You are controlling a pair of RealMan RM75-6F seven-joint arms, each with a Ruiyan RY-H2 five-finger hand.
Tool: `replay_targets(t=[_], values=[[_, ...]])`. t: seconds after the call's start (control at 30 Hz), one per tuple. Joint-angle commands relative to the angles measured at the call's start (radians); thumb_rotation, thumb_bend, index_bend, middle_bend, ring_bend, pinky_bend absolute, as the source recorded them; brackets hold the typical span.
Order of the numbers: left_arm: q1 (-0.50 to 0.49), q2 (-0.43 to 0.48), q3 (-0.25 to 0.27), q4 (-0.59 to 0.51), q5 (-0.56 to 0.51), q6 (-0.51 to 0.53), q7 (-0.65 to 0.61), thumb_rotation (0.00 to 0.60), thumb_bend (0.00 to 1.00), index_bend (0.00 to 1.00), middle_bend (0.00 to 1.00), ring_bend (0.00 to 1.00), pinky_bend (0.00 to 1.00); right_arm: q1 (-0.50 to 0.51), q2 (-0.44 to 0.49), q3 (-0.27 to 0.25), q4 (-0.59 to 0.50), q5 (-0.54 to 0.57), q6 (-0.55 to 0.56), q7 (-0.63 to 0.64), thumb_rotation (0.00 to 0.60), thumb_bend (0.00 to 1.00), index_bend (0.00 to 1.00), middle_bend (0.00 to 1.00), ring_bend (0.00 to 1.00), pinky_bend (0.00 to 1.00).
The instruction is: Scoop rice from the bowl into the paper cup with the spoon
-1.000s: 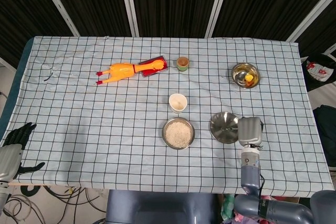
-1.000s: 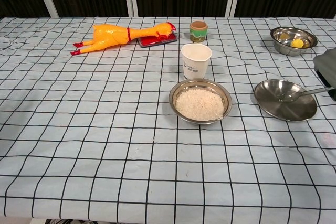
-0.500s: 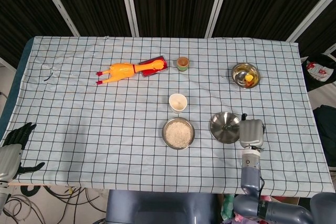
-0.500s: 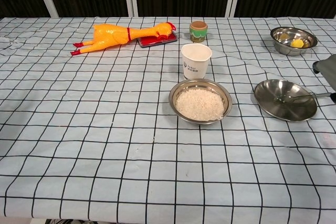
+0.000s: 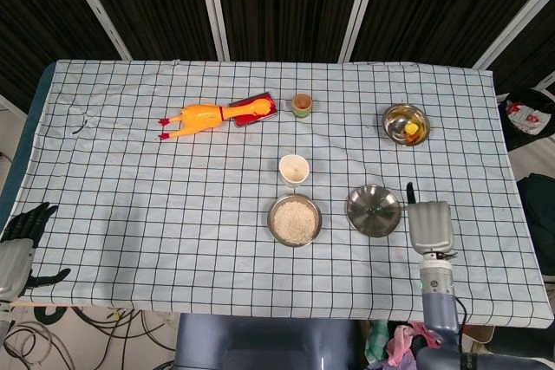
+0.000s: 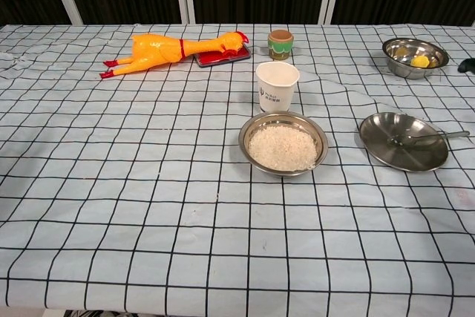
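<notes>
The steel bowl of rice (image 5: 295,220) (image 6: 283,143) sits mid-table, with the white paper cup (image 5: 294,169) (image 6: 277,85) upright just behind it. To the right of the bowl, the spoon (image 6: 427,138) lies on a shallow steel plate (image 5: 374,210) (image 6: 386,150), its handle over the right rim. My right hand (image 5: 431,225) hovers right of the plate, apart from the spoon and holding nothing; only a dark fingertip (image 6: 467,64) of it shows in the chest view. My left hand (image 5: 22,236) rests off the table's left front corner, fingers spread and empty.
A yellow rubber chicken (image 5: 201,118) and a red flat item (image 5: 256,109) lie at the back left. A small brown pot (image 5: 301,104) stands behind the cup. A steel bowl with something yellow in it (image 5: 406,123) sits at the back right.
My right hand let go of the spoon and drew off to the right, almost out of the chest view. The spoon now lies flat on the plate. The left hand stayed put.
</notes>
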State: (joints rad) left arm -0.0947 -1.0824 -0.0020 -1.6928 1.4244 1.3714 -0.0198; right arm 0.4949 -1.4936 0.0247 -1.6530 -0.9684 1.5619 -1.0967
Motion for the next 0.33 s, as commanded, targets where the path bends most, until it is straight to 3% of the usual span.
replay_targets(t=[0.03,0.1,0.2,0.33], values=[[0.002,-0.004,-0.003,0.008,0.003,0.010,0.009,0.600,0.03,0.00,0.00,0.00,0.00,-0.108,0.156,-0.100,-0.071,-0.159,0.049,0.244,0.600,0.30,0.01,0.14,0.22,0.35],[0.003,-0.008,-0.001,0.013,0.008,0.013,0.015,0.600,0.02,0.00,0.00,0.00,0.00,-0.140,0.215,-0.136,-0.102,-0.199,0.022,0.378,0.600,0.24,0.00,0.03,0.09,0.26],[0.004,-0.013,0.000,0.023,0.017,0.021,0.026,0.600,0.01,0.00,0.00,0.00,0.00,-0.186,0.294,-0.186,-0.126,-0.264,0.011,0.546,0.600,0.12,0.00,0.00,0.01,0.22],[0.006,-0.024,-0.003,0.040,0.018,0.032,0.044,0.600,0.01,0.00,0.00,0.00,0.00,-0.243,0.370,-0.250,-0.069,-0.409,0.041,0.716,0.600,0.07,0.00,0.00,0.00,0.21]])
